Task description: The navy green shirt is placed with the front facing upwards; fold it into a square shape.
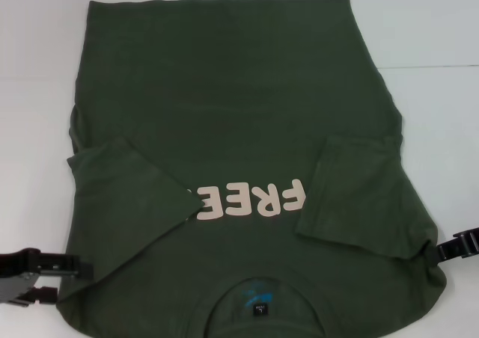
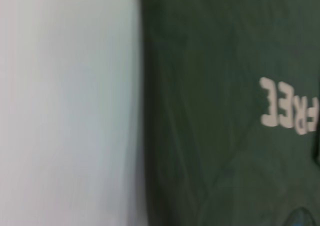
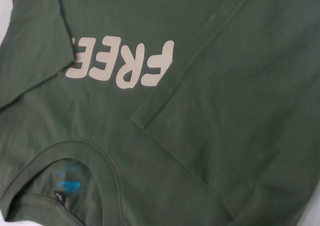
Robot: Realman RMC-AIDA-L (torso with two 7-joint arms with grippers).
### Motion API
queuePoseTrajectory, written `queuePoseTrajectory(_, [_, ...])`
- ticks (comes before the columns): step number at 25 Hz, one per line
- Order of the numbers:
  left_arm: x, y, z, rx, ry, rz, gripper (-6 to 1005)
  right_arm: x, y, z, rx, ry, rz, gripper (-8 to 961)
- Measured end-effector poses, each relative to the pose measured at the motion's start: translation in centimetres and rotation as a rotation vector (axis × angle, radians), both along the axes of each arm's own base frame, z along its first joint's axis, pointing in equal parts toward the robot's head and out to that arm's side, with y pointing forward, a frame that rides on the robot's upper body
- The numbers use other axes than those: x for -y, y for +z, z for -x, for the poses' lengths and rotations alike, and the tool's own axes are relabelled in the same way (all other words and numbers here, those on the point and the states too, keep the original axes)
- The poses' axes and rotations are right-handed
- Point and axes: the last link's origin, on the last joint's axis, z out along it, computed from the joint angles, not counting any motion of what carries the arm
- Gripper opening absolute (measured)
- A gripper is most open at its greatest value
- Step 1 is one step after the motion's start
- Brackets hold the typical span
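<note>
Both of my grippers sat low at the near edge of the work, one at each shoulder of the navy green shirt (image 1: 232, 121). On my left side, the left gripper (image 1: 71, 272) lay at the shirt's near left corner, its black body on the white table (image 1: 37, 69) and its tip touching the cloth edge. Its fingers were spread, not closed on fabric. On my right side, the right gripper (image 1: 441, 250) reached in from the edge of the head view and met the shirt's near right corner; its fingers were hidden against the cloth, so their state was beyond telling.

The shirt lay flat on the table with its front up, collar (image 1: 258, 297) nearest me and hem at the far side. Pale "FREE" lettering (image 1: 251, 201) ran across the chest, upside down from my side. Both sleeves were folded inward onto the body: the left sleeve (image 1: 123, 196) lay over the end of the lettering, covering part of it, and the right sleeve (image 1: 359, 196) lay just beside the letter F. A small blue neck label (image 3: 67, 182) showed inside the collar in my right wrist view. My left wrist view showed the shirt's long edge against bare table.
</note>
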Motion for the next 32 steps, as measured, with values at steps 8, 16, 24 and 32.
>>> queuePoseTrajectory(8, [-0.4, -0.1, 0.3, -0.026, 0.007, 0.013, 901, -0.2, -0.3, 0.2, -0.004, 0.004, 0.004, 33])
queuePoseTrajectory(16, [-0.5, -0.1, 0.4, -0.026, 0.009, 0.014, 879, -0.6, -0.4, 0.6, 0.003, 0.023, 0.010, 34])
queuePoseTrajectory(24, [-0.6, -0.5, 0.5, -0.023, 0.013, 0.017, 845, -0.7, -0.5, 0.8, 0.007, 0.032, 0.019, 34])
queuePoseTrajectory(32, [-0.7, -0.9, 0.4, -0.019, 0.016, 0.044, 811, -0.7, -0.5, 0.9, 0.007, 0.035, 0.020, 33])
